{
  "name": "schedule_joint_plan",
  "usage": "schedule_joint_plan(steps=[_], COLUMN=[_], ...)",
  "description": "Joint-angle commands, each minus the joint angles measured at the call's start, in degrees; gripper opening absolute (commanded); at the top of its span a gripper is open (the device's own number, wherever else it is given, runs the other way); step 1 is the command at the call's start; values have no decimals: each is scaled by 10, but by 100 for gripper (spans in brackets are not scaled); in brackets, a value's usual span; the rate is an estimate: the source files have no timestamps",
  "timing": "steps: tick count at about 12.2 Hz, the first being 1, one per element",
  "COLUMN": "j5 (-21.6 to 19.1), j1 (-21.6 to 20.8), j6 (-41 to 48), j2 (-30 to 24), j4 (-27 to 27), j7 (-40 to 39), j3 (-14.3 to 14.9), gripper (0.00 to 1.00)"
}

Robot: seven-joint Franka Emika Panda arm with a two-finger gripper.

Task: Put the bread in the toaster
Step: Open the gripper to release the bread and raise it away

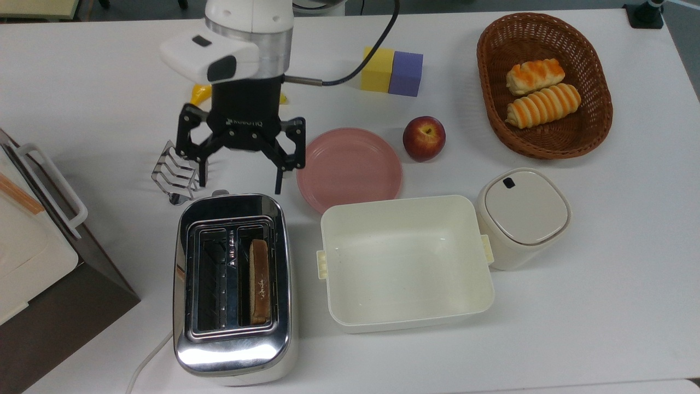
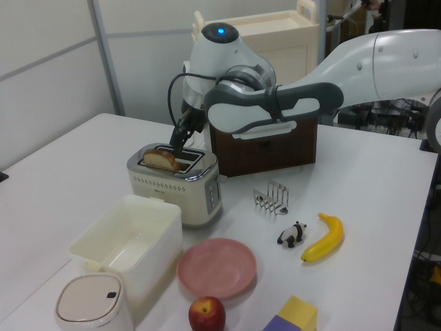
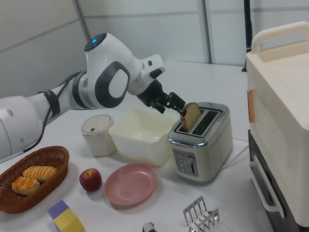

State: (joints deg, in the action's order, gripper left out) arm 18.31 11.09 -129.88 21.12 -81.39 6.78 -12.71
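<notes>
The bread [image 1: 259,279] stands on edge in the chrome toaster [image 1: 232,350], in the slot on the top view's right, nearest the cream tub. Its top sticks up out of the slot, as the bread [image 2: 162,158] in the left view and the bread [image 3: 191,116] in the right view show. My gripper [image 1: 239,183] is open, its fingers spread wide, just beyond the toaster's far end and apart from the slice. The gripper [image 2: 180,141] hangs above the toaster [image 2: 176,189] in the left view. In the right view, the gripper [image 3: 171,104] is beside the toaster [image 3: 203,145].
A cream tub [image 1: 404,262] sits right of the toaster, with a lidded canister [image 1: 522,216] beyond it. A pink plate [image 1: 350,169], apple [image 1: 424,138], wire toast rack [image 1: 175,175], foam blocks [image 1: 392,71] and basket of rolls [image 1: 541,87] lie further back. A brown cabinet [image 1: 49,284] stands at the top view's left.
</notes>
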Motion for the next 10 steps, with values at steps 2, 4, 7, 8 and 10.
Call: schedule_joint_plan(steps=[2,4,7,8,10], j5=[-50,-79,-173,-179,-180], j1=[0,-1,-9,-9,-15], j6=[266,359,427,443,447], j2=[-129,-188,-235,-238,-238], j4=[6,7,7,5,3], j7=[16,-11,-40,-56,-63], j3=[8,22,81,85,85], gripper=[100,100,100,100,100])
